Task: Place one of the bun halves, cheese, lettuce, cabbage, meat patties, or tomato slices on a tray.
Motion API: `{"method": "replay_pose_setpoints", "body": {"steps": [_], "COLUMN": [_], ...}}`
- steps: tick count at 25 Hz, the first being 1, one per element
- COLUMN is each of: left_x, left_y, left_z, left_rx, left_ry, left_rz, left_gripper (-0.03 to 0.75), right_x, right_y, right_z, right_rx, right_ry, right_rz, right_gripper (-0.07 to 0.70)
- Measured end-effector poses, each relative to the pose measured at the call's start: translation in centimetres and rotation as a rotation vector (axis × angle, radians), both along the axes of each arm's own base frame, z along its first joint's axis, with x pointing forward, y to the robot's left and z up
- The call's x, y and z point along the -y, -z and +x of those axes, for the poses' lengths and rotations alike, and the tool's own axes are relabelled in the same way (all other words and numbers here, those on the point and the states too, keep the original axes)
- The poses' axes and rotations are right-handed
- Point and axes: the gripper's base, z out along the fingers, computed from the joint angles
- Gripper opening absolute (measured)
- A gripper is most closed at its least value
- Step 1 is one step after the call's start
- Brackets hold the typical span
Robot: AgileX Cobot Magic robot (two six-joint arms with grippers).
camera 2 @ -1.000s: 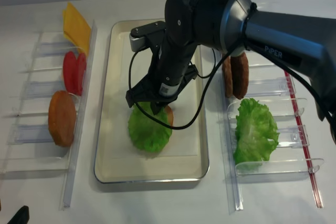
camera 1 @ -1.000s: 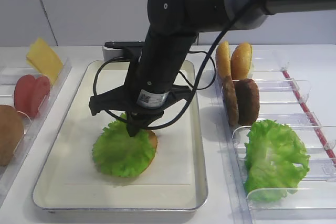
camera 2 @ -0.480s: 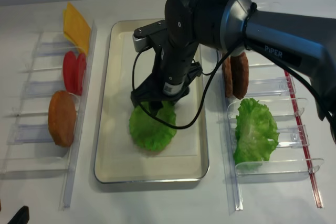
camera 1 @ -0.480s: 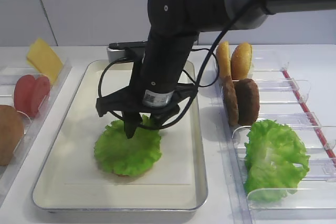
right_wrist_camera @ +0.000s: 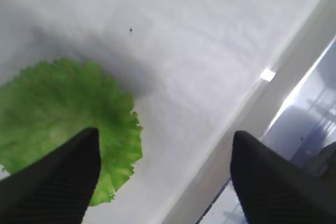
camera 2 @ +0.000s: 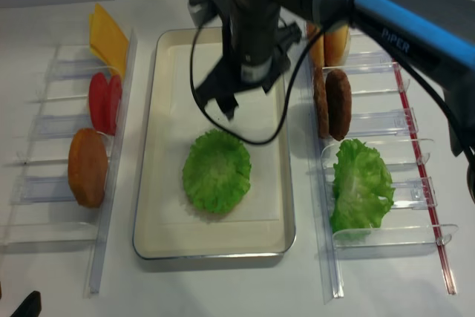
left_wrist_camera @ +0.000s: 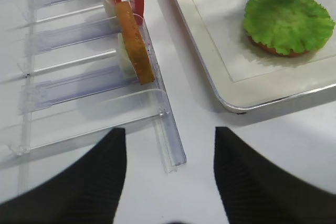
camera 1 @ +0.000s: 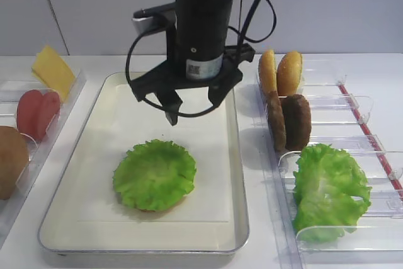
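Item: my right end effector [camera 1: 189,100], upper centre of the high view, above the tray [camera 1: 234,174]. Jaws spread wide, nothing between them, clear of everything below.

Item: lettuce [camera 1: 155,174], one frilly round leaf, lower centre of the tray, lying flat on a bun half [left_wrist_camera: 273,51] whose brown edge shows under it in the left wrist view. Apart from my fingers [right_wrist_camera: 50,182], which frame it at the lower left of the right wrist view.

Item: my left end effector [left_wrist_camera: 170,177], bottom of its own view, over the bare counter [left_wrist_camera: 210,182]; jaws apart, holding nothing.

Item: left rack [camera 2: 44,176]. Cheese [camera 1: 53,70] at the top, tomato slices [camera 1: 36,113] below, one bun half [camera 1: 11,160] lower still, all standing on edge.

Item: right rack [camera 1: 371,130]. Two bun halves [camera 1: 281,72] at the top, meat patties [camera 1: 288,121] in the middle, a bunched heap of green leaves [camera 1: 329,190] at the lower right.
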Motion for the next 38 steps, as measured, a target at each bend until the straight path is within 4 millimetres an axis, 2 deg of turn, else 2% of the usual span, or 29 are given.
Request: {"method": "replay_pose_setpoints", "body": {"steps": [3,6,11,15,18,21,26,29,33,38], "left_x": [0.0,0.0,0.0,0.0,0.0,0.0,0.0,0.0,0.0,0.0], "left_y": [0.0,0.0,0.0,0.0,0.0,0.0,0.0,0.0,0.0,0.0], "left_z": [0.0,0.0,0.0,0.0,0.0,0.0,0.0,0.0,0.0,0.0], "left_rx": [0.0,0.0,0.0,0.0,0.0,0.0,0.0,0.0,0.0,0.0], "left_ry": [0.0,0.0,0.0,0.0,0.0,0.0,0.0,0.0,0.0,0.0], "left_rz": [0.0,0.0,0.0,0.0,0.0,0.0,0.0,0.0,0.0,0.0], "left_gripper": [0.358,0.358,0.358,0.358,0.358,0.358,0.358,0.358,0.358,0.358], "right_x": [0.3,2.1,7.3,11.9,15.4,17.9,21.2,22.9,25.1,27.1], "right_y": [-0.7,-1.8,-6.3,-10.6,-12.2,-12.5,-12.9,-12.1,-10.0,-6.4], "right_z": [0.3,1.1,2.1,0.7,-2.1,-5.4,-12.7,-17.1,-22.5,-27.8], "right_rx": [0.018,0.029,0.119,0.225,0.271,0.282,0.343,0.374,0.426,0.488], "right_ry": [0.024,0.075,0.188,0.26,0.306,0.334,0.343,0.345,0.348,0.386], "right_rz": [0.005,0.023,0.081,0.113,0.081,0.054,0.052,0.067,0.094,0.152], "right_gripper": [0.485,0.449,0.43,0.43,0.43,0.43,0.43,0.43,0.43,0.43]}}
